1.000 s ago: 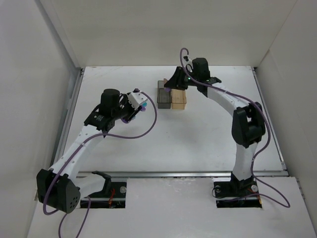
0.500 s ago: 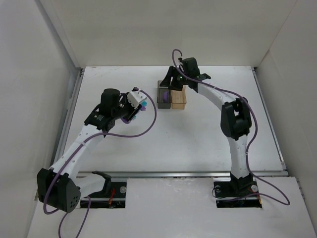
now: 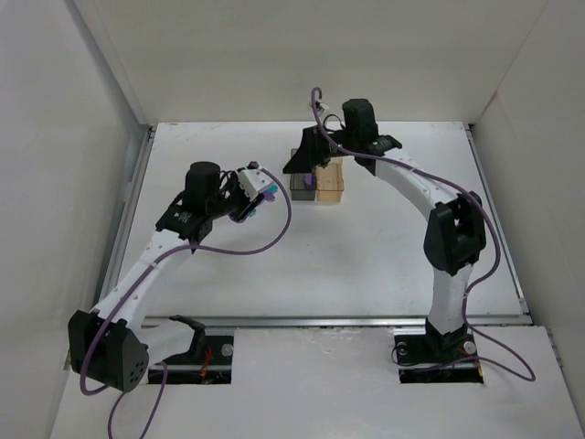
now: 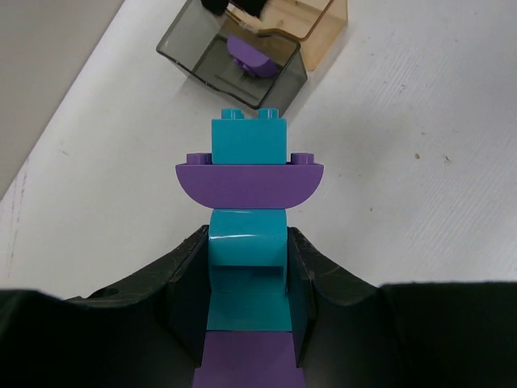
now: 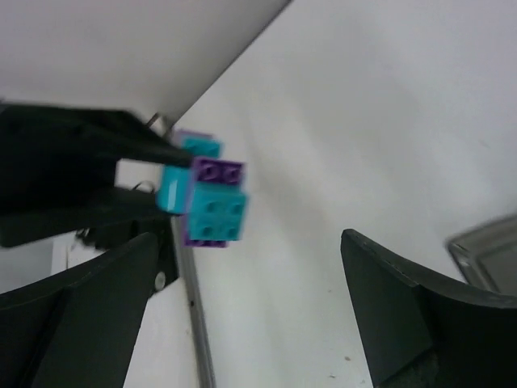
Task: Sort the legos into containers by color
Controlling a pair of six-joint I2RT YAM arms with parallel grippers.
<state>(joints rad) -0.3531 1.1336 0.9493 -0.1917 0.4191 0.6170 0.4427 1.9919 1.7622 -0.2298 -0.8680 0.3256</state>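
My left gripper (image 4: 246, 279) is shut on a stack of joined legos (image 4: 249, 182), teal and purple pieces alternating, held in the air left of the containers (image 3: 262, 194). The same stack shows blurred in the right wrist view (image 5: 206, 202). One purple lego (image 4: 250, 58) lies inside the dark smoky grey container (image 4: 187, 42). The amber container (image 4: 317, 18) stands against its right side. My right gripper (image 5: 250, 315) is open and holds nothing. It hangs over the dark grey container (image 3: 300, 183), hiding part of it in the top view.
The two containers sit together at the middle back of the white table (image 3: 366, 247), the amber one (image 3: 331, 178) on the right. White walls close in the left, back and right. A metal rail (image 3: 338, 320) runs along the near edge.
My right gripper has opened, and the purple lego it carried now lies in the dark grey container. The right wrist has turned to face left. The left gripper has shifted slightly right with its stack.
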